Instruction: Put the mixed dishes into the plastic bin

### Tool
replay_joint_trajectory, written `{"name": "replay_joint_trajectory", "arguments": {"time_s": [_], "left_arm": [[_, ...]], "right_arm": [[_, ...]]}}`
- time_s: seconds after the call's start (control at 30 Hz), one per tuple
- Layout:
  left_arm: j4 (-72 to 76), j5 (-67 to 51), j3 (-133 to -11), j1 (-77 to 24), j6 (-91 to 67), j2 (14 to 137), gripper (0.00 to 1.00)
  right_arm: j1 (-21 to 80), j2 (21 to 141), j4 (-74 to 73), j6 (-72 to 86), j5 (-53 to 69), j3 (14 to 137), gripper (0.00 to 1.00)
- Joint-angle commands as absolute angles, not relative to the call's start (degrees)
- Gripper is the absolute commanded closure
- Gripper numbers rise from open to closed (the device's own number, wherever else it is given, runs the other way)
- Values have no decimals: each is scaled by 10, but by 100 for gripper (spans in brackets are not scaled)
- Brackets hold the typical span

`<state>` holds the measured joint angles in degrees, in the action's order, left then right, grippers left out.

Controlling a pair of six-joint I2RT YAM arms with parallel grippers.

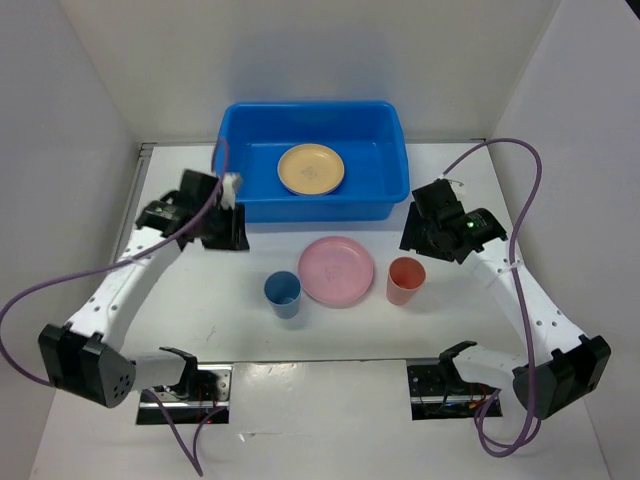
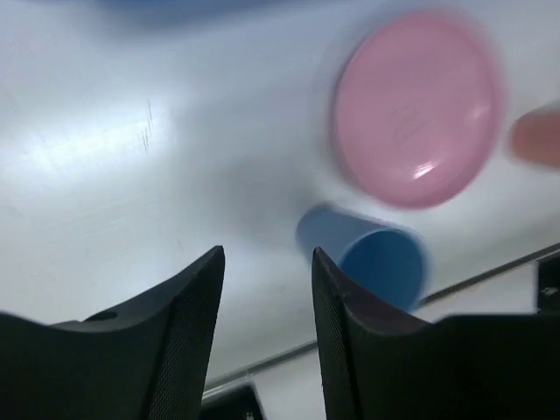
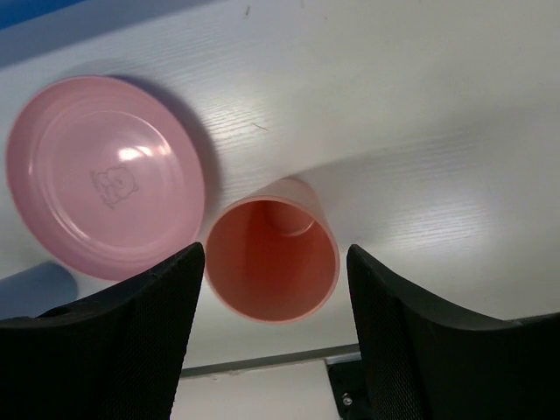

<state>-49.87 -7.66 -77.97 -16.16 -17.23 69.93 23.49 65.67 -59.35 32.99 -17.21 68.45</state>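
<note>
Clearly the right gripper [image 1: 413, 242], jaws spread apart, is nearer the upright salmon cup [image 1: 405, 279], which stands just beside it at six o'clock.

White arm links [image 1: 135, 280], black joints [image 1: 85, 365] — purple cables [image 1: 510, 141], black textured gripper fingers [image 2: 188, 332], green wrist light [image 1: 470, 224].
</note>
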Motion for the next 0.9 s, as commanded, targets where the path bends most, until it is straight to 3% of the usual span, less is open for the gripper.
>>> {"name": "replay_joint_trajectory", "arguments": {"time_s": [0.0,0.27,0.37,0.87], "left_arm": [[-474,-98,-666,-160,-182,675,49],[-462,-126,-633,-181,-192,675,43],[-462,-134,-633,-187,-199,668,40],[-425,-111,-617,-264,-237,711,43]], "right_arm": [[241,664,-617,340,-219,688,29],[241,681,-617,351,-219,700,29],[241,686,-612,351,-219,700,23],[241,692,-606,361,-219,694,17]]}}
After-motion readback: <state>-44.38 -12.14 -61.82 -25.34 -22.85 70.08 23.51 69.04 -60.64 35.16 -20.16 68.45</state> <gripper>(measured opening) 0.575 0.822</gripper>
